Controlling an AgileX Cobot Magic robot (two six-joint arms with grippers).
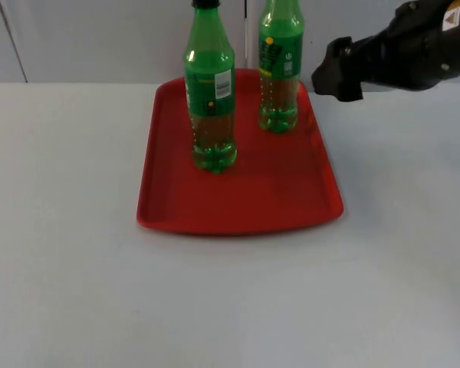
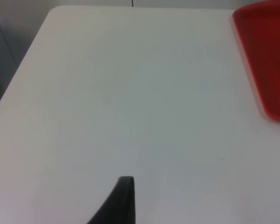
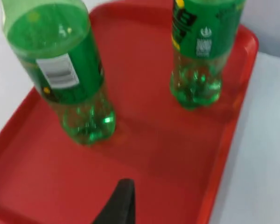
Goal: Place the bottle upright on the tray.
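While upright on one red tray (image 1: 238, 207), two green bottles (image 1: 211, 92).

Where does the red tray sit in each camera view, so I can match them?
Top view: red tray mid-table, barcode-labelled bottle and second bottle upright on it, right pincer by its far right corner.
Left wrist view: tray rim across bare table from the left pincer.
Right wrist view: tray floor under both bottles.
Shared landmark: the barcode-labelled bottle, top and right wrist views.
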